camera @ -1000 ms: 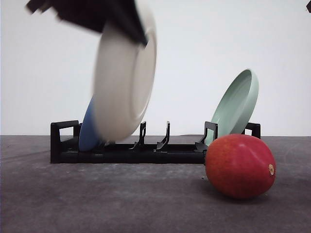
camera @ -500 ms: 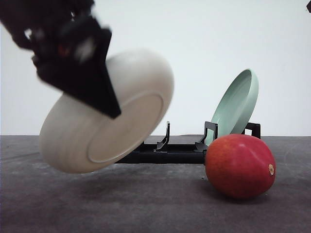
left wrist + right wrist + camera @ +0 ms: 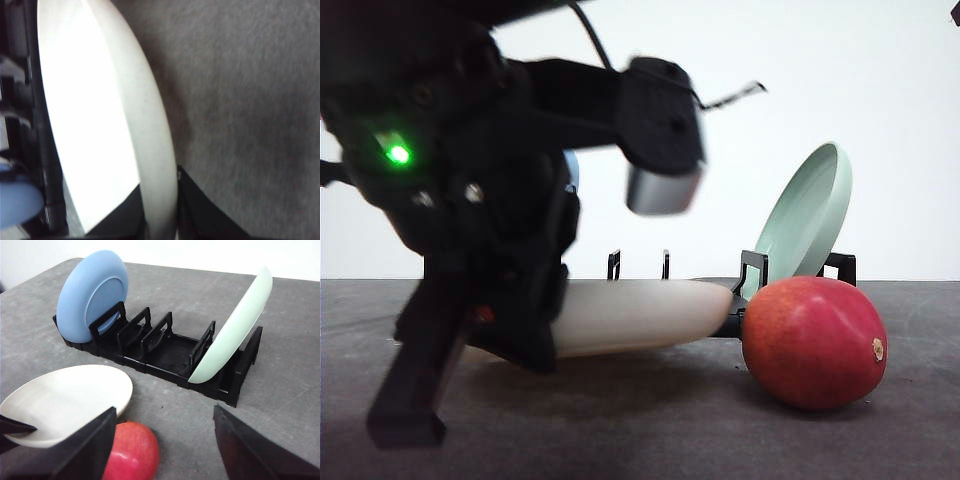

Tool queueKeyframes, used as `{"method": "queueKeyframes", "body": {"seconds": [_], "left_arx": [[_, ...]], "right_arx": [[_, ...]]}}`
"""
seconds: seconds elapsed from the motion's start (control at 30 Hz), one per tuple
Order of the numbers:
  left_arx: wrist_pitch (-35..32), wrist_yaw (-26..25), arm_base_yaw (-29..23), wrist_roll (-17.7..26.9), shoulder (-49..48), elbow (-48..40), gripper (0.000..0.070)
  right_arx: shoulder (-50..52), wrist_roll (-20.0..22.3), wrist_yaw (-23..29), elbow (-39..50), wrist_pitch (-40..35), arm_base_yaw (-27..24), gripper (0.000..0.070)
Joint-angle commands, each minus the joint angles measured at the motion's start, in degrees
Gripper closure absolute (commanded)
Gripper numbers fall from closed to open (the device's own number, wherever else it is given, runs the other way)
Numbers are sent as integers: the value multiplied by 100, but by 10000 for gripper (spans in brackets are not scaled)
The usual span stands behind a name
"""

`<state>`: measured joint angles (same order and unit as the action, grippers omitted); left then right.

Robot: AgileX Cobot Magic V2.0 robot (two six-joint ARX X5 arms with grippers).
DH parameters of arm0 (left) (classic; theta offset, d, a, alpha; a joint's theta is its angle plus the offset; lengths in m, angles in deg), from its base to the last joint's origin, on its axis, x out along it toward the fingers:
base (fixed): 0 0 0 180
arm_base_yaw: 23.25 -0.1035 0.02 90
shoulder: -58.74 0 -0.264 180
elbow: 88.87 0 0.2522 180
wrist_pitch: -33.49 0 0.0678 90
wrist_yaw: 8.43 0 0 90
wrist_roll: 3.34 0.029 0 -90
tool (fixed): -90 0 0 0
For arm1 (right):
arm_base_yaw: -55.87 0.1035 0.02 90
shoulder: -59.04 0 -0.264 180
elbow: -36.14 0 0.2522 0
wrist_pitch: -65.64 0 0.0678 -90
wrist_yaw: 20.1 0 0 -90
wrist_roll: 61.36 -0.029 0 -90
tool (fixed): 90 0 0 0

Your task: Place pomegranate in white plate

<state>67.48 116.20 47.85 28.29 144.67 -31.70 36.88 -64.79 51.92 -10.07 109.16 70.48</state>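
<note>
The white plate (image 3: 640, 315) lies almost level, low over the table just left of the pomegranate (image 3: 810, 343); I cannot tell whether it touches the table. My left gripper (image 3: 535, 335) is shut on the plate's rim. The left wrist view shows that rim (image 3: 155, 165) pinched between the dark fingers (image 3: 200, 212). In the right wrist view the white plate (image 3: 65, 400) sits beside the red pomegranate (image 3: 132, 450). My right gripper (image 3: 165, 412) hangs open above the fruit, holding nothing.
Behind these things stands a black dish rack (image 3: 165, 350), with a blue plate (image 3: 92, 290) upright at one end and a pale green plate (image 3: 232, 330) leaning at the other. In the front view the green plate (image 3: 805, 220) stands right behind the pomegranate. Grey tabletop (image 3: 650, 420) lies in front.
My left arm has come down with the white plate, turning it from steeply tilted in the air to almost flat near the table. The pomegranate has not moved.
</note>
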Motion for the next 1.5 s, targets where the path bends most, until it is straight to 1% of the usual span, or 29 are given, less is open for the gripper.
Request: {"method": "queueKeyframes", "body": {"seconds": [0.0, 0.07, 0.2, 0.27, 0.33, 0.4, 0.43, 0.47, 0.53, 0.6, 0.7, 0.77, 0.87, 0.93, 1.0, 1.1, 1.17, 1.3, 1.47], "left_arx": [[-51, -68, 114, 93, 193, 145, 664], [-45, -67, 146, 89, 256, 172, 644], [-29, -50, 204, 21, 267, 184, 461], [5, -4, 211, -48, 259, 203, 433], [87, 26, 209, -207, 258, 250, 424], [349, 5, 204, -489, 258, 377, 417], [509, -27, 195, -622, 255, 456, 401], [689, -76, 182, -760, 244, 547, 371], [1026, -271, 127, -1026, 200, 734, 327], [1322, -660, 38, -1314, 121, 910, 305], [1699, -1405, -144, -1753, -70, 1118, 305], [1808, -1938, -311, -2032, -274, 1165, 305], [1916, -2848, -675, -2555, -658, 1165, 305], [1948, -3442, -1009, -2865, -938, 1165, 305], [1910, -3855, -1385, -3060, -1234, 1165, 305], [1844, -3982, -1918, -3178, -1608, 1165, 306], [1839, -3982, -2261, -3141, -1802, 1165, 306], [1858, -3982, -2993, -2907, -2110, 1159, 306], [1671, -4113, -3941, -2995, -2362, 1109, 306]], "right_arx": [[-20, -44, -2, -98, -57, 24, 311], [-20, -43, -2, -98, -55, 24, 311], [-20, -42, -2, -98, -57, 24, 311], [-20, -42, -2, -98, -57, 24, 311], [-20, -42, -2, -98, -57, 24, 311], [-20, -42, -2, -98, -57, 24, 311], [-20, -42, -1, -98, -57, 24, 311], [-20, -42, -2, -98, -57, 24, 311], [-20, -42, -1, -98, -57, 24, 311], [-20, -42, 0, -98, -57, 24, 311], [-20, -42, 0, -98, -57, 24, 311], [-20, -42, 0, -98, -57, 24, 311], [-20, -42, 0, -98, -56, 24, 311], [-20, -44, -2, -98, -57, 24, 311], [-20, -44, -2, -98, -55, 24, 311], [-20, -44, -2, -98, -55, 24, 311], [-20, -46, -3, -98, -55, 24, 311], [-20, -46, -4, -98, -54, 24, 311], [-20, -68, -5, -98, -52, 24, 311]]}}
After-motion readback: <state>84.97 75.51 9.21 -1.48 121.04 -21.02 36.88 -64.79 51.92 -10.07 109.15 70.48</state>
